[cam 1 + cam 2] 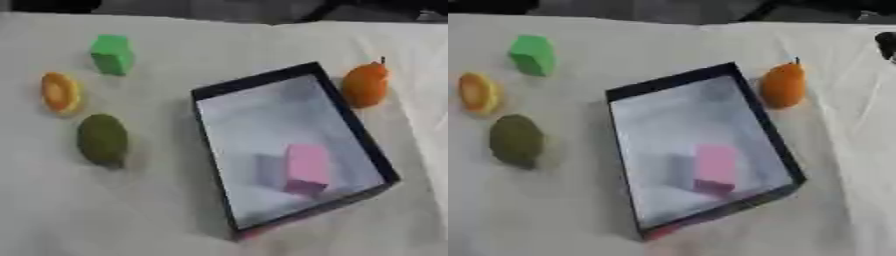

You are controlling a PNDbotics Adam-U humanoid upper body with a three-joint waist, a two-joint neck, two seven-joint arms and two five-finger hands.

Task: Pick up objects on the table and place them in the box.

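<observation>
Right hand (886,44), dark bit at edge, state can't tell; white-cloth table (157,210) w/ box (254,80).

A staged tabletop test setting, of the kind found in a lab, is showing here rather than a lived-in room. A wrinkled white cloth (175,210) is covering the whole work surface, and a dark-walled open box (350,117) is sitting askew at its centre. Toy-like props are lying spaced apart around the box: a green block (112,54), an orange disc-shaped piece (59,92) and an olive-green oval fruit (102,139) to its left, an orange pear (365,84) just beside its right wall. A pink block (307,167) is resting inside the box. Beyond the far edge of the cloth, only dark, indistinct shapes are showing.
</observation>
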